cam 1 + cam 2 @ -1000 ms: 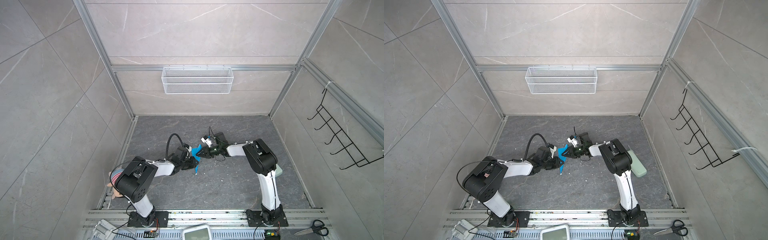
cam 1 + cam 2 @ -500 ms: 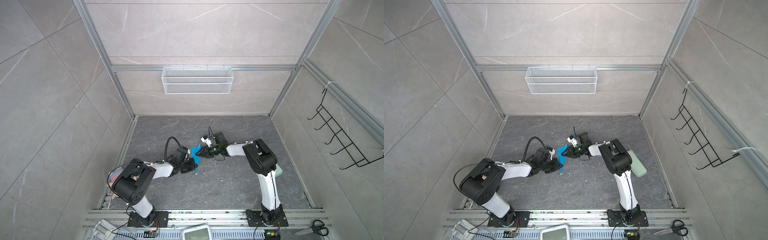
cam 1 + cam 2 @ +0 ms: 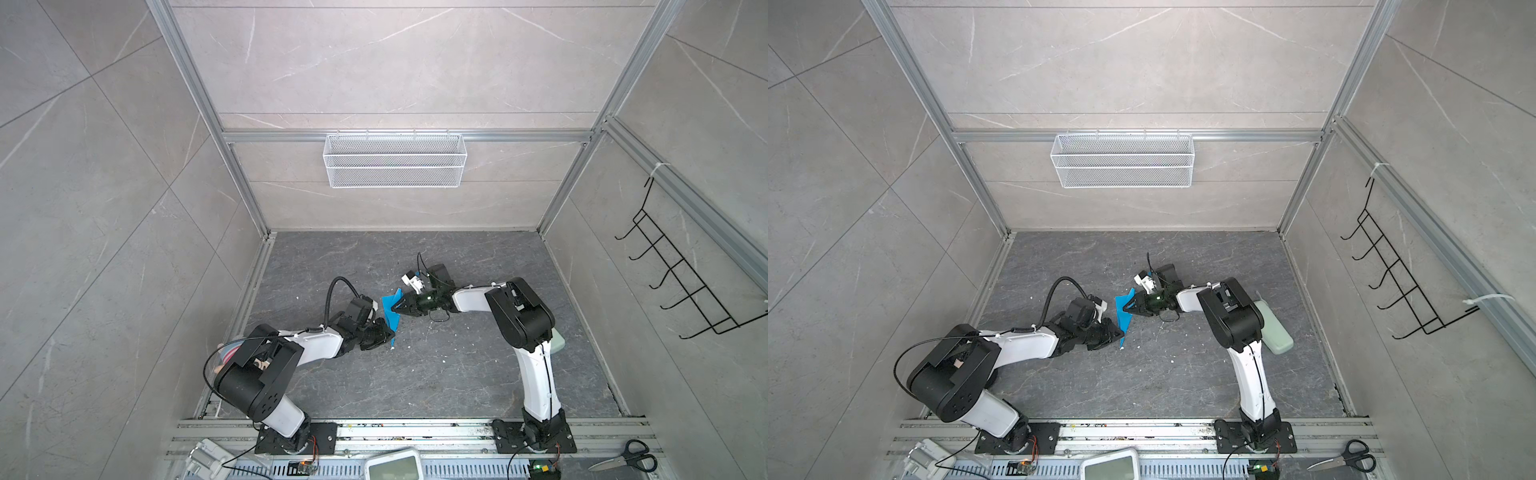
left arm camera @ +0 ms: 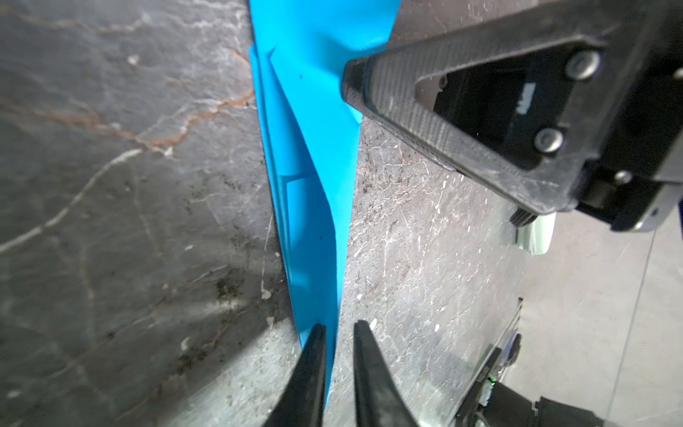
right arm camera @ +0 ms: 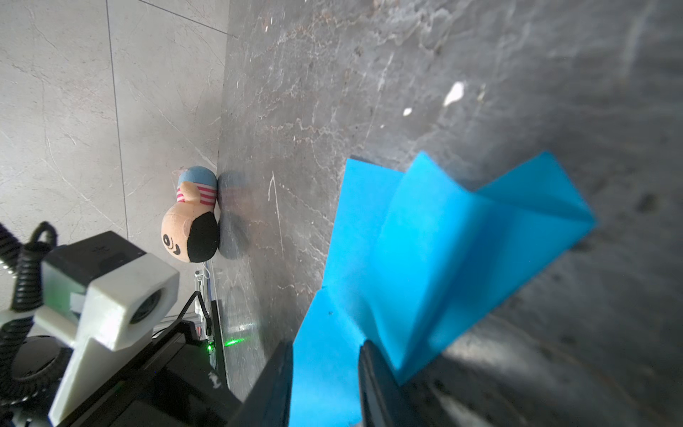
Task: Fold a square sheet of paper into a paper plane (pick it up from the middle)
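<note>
1. Shows a sky-blue paper plane (image 3: 394, 323) at the centre of both top views, over the dark tabletop (image 3: 415, 374), long axis running up and down the frame, sharp nose toward the lower edge.
2. Shows the right gripper (image 5: 325, 347) reaching in from the right, pressing on the wide tail end with its fingers apart.
3. Shows the left gripper (image 4: 339, 329) at the nose, tip of the paper between nearly closed jaws; hard to tell whether truly pinched, given a sliver of tabletop visible beside the paper.
4. Puts the nose nearest the left arm; calls, most likely, for a move along that axis.
</note>
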